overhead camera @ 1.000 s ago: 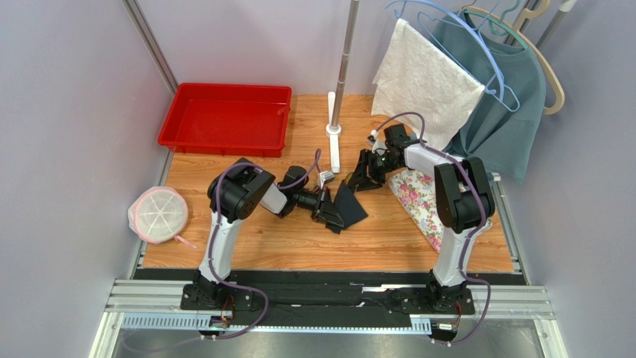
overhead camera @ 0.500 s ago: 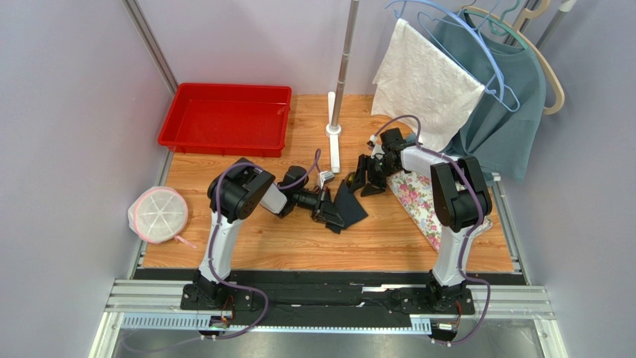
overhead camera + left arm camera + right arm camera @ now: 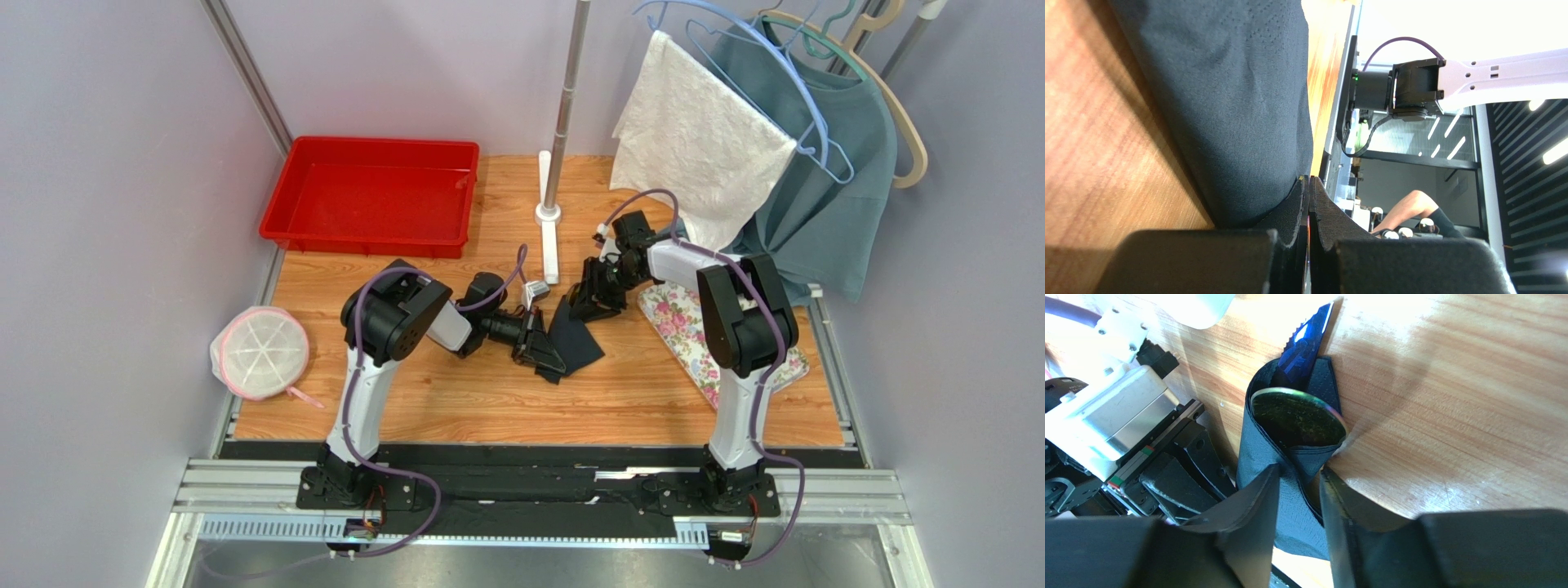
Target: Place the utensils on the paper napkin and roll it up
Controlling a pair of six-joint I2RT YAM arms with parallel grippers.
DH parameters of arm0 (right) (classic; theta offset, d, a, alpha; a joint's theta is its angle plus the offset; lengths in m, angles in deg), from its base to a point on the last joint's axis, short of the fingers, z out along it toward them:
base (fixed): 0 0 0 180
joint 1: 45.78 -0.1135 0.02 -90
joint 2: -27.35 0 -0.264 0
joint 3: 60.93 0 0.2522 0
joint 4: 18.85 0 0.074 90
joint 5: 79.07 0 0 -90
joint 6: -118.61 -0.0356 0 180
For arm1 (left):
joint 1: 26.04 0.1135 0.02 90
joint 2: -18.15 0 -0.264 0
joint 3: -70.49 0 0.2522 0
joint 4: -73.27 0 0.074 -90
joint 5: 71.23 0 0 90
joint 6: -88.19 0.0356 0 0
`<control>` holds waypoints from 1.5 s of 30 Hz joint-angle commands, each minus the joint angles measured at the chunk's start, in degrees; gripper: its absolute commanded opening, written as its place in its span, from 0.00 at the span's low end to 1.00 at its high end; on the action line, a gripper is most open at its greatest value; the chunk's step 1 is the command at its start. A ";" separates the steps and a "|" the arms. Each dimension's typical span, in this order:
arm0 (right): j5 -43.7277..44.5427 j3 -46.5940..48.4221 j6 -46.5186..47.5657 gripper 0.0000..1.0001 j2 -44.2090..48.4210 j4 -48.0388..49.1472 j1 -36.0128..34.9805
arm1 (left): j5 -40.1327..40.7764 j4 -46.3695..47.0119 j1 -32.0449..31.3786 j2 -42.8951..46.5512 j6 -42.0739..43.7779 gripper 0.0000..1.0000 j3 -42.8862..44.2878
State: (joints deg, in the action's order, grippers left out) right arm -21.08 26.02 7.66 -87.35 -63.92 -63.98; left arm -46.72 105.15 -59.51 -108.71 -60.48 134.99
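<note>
The paper napkin (image 3: 577, 337) lies on the wooden surface (image 3: 466, 392) between the two arms, just beside the floral mat (image 3: 702, 337); it is thin, matte and black, with a fine dotted emboss that shows in the left wrist view. Its far end is curled into a loose tube around the utensils (image 3: 1296, 419). In the right wrist view the tube's long axis runs from between the fingers upward and slightly right, so the utensil ends point away from the right end effector (image 3: 1300, 473). Two ends stick out of the open mouth of the tube; one is a round spoon bowl (image 3: 1298, 415) with a dull gold-green sheen, and behind it is a slim knife blade (image 3: 1306, 343), glossy blue and serrated along one edge. The handles are hidden inside the wrap.

The right end effector is closing on the rolled napkin, its dark fingers (image 3: 1254, 527) still apart on both sides of the black band. The left end effector (image 3: 1309, 199) has its fingers pressed together with the napkin's near-left edge caught at the tips; only part of the sheet lies flat on the wood grain.
</note>
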 commanded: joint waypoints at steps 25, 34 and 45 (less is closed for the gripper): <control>-1.56 0.02 2.67 0.00 -0.63 1.51 -0.26 | 10.12 -11.18 1.13 7.68 11.98 0.32 1.72; -5.34 -1.11 3.29 0.00 2.81 5.03 0.09 | 12.84 -39.12 6.83 28.14 32.29 0.59 2.52; -9.12 -2.35 1.88 0.00 6.85 7.58 0.18 | 23.82 -53.91 12.29 41.87 45.75 0.85 1.82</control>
State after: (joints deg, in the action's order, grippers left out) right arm -27.55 23.75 9.17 -85.14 -59.37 -63.76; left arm -28.49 56.85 -48.21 -71.10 -21.84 136.21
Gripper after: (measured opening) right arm 0.010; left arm 0.840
